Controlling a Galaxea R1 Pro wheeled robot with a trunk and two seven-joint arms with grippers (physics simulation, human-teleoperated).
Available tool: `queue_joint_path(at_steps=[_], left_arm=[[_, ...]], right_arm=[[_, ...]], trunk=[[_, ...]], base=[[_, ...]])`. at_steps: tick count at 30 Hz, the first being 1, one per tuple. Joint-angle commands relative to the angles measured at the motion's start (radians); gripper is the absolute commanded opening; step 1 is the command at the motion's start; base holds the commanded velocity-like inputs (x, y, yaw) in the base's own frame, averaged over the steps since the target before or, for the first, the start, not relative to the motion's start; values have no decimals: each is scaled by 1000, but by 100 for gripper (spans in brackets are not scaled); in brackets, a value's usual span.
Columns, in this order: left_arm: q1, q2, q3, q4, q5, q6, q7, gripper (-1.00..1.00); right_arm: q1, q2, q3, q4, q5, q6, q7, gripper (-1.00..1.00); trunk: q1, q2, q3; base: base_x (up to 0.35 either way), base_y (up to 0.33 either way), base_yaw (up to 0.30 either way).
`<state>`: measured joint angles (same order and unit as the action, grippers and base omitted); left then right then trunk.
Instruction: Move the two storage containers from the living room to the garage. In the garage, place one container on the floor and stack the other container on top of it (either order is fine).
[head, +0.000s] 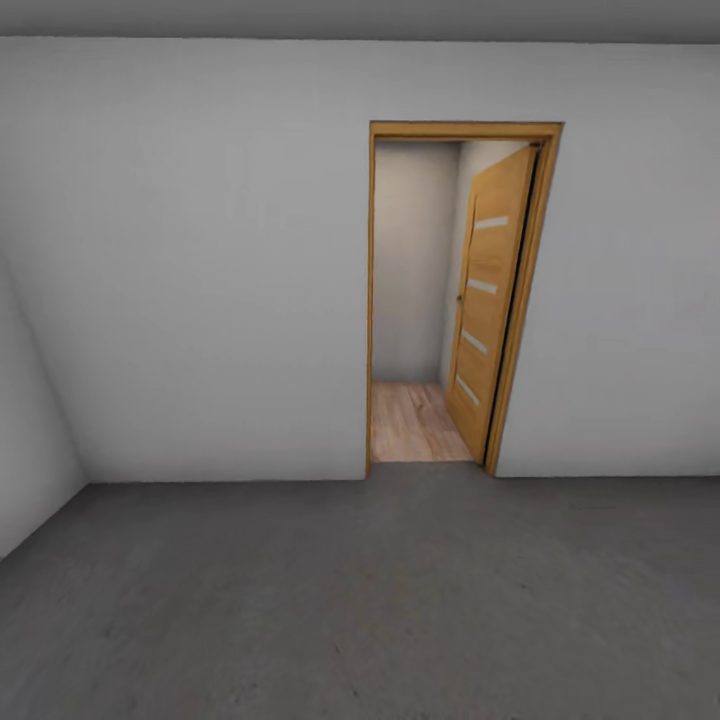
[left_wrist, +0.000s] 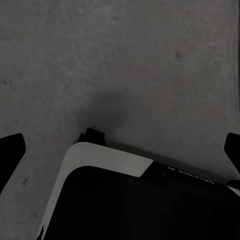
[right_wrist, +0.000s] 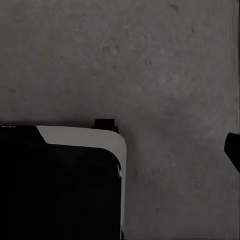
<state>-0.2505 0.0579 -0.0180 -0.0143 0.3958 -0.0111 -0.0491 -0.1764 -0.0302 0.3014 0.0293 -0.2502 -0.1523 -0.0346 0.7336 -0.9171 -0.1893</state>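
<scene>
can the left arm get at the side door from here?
Probably not. The door stands open across a stretch of grey floor, and the left wrist view looks straight down at floor beside the robot's base.

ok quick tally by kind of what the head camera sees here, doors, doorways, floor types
wooden door: 1, standing open
doorway: 1
floor types: 2, grey concrete floor and light wood-plank floor beyond the doorway
total: 4

Wooden side door (head: 488, 300) with four pale glass slits stands open inward within its wood frame (head: 460, 130) in a plain white wall (head: 200, 280); light wood-plank flooring (head: 415, 425) lies beyond.
</scene>
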Motion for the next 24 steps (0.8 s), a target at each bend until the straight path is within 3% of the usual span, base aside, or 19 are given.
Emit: queue_joint_path(at_steps=[1,24], left_arm=[[-1,0,-2,1,8,-1,-4,100],[-1,-3,2,-1,10,-1,-5,100]], right_arm=[[-2,0,8,3,-11,-5,-1,100],[-2,2,9,3,-21,-8,-2,100]], trunk=[[0,-1,-1],[0,-1,-1]], base=[[0,0,-293],[0,0,-293]])
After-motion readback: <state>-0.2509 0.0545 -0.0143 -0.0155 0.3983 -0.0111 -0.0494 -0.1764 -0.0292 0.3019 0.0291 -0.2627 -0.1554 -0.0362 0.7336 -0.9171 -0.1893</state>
